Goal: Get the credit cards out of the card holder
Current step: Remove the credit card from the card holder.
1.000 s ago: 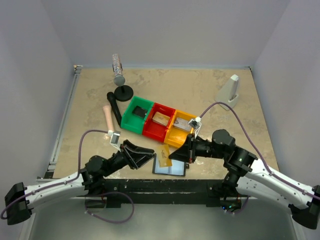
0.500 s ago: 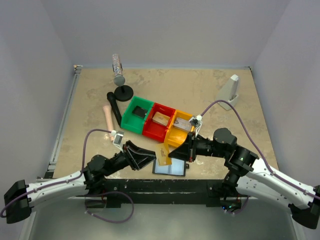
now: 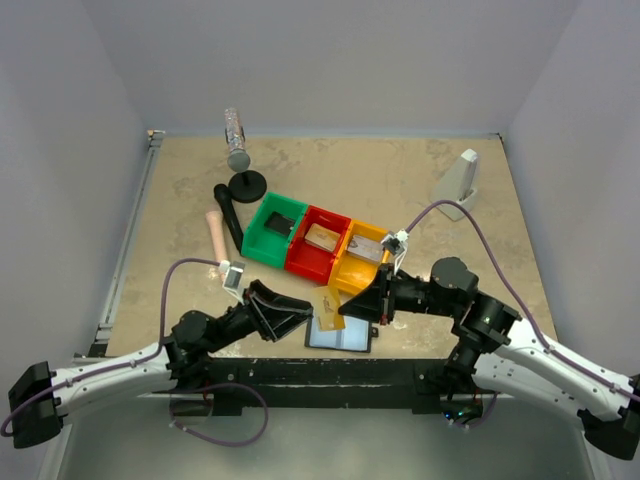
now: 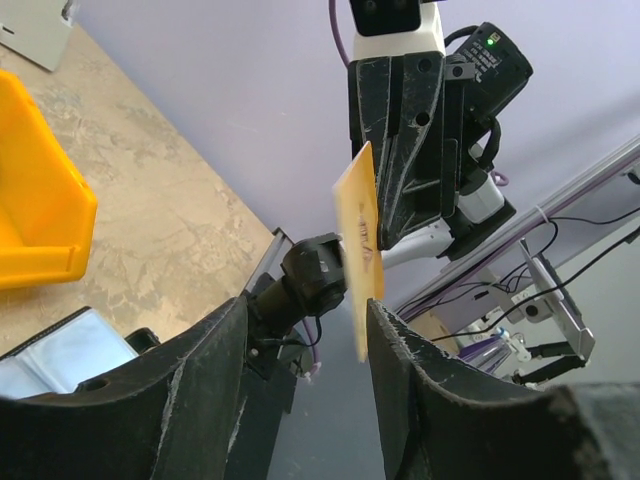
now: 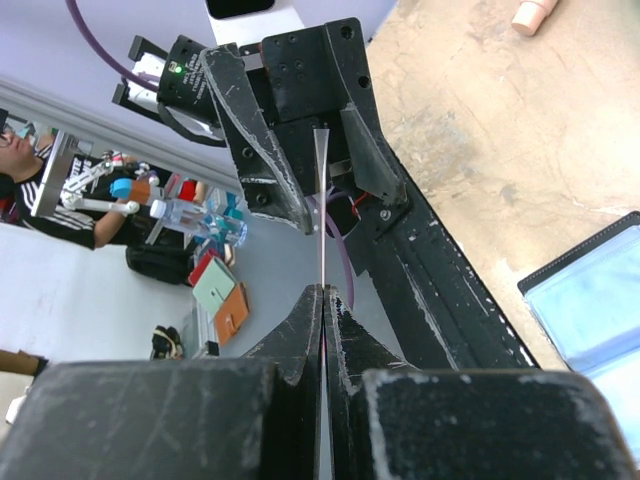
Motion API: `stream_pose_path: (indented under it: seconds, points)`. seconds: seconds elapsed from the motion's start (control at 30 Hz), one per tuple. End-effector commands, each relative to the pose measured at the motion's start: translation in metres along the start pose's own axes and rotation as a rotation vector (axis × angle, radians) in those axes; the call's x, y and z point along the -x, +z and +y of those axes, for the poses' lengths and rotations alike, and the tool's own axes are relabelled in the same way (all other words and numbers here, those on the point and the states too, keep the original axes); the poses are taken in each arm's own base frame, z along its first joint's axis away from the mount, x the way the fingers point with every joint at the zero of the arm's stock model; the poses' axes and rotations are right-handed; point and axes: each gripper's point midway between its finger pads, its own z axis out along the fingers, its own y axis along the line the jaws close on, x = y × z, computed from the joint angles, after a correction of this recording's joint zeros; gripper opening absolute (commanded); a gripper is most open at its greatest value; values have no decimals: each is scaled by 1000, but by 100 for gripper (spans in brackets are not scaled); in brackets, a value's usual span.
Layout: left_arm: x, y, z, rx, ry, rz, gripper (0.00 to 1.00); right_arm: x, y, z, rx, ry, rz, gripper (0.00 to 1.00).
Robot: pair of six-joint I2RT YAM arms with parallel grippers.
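The card holder point(image 3: 340, 335) lies open near the front edge, and two grey-blue panels show; it also shows in the right wrist view point(image 5: 590, 290) and the left wrist view point(image 4: 60, 350). My right gripper point(image 3: 350, 308) is shut on an orange-yellow credit card point(image 3: 330, 308) and holds it in the air above the holder's left end. In the right wrist view the card point(image 5: 322, 220) is edge-on above the shut gripper point(image 5: 323, 295). My left gripper point(image 3: 303, 314) is open. In its view point(image 4: 308, 305) the card's point(image 4: 358, 250) lower edge hangs between the jaws, close to the right finger point(image 4: 420, 390).
A green bin point(image 3: 274, 230), a red bin point(image 3: 318, 243) and a yellow bin point(image 3: 362, 258) stand in a row behind the holder. Behind them are a bottle point(image 3: 237, 140) on a black stand point(image 3: 247, 184) and a white object point(image 3: 460, 182); left of the bins are a black cylinder and a beige cylinder.
The right gripper has shifted slightly with the card, bringing it up between the two grippers. The left gripper has hardly moved, and the card now sits between its jaws.
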Motion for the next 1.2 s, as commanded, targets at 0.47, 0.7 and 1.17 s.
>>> stream_pose_path:
  seconds: [0.47, 0.7, 1.17]
  points:
    - [-45, -26, 46, 65, -8, 93, 45, 13, 0, 18, 56, -33, -21, 0]
    - [-46, -23, 40, 36, -16, 105, 42, 12, 1, 17, 55, -31, -14, 0]
    - [-43, -21, 36, 23, -10, 97, 24, 9, 2, 14, 50, -30, -7, 0]
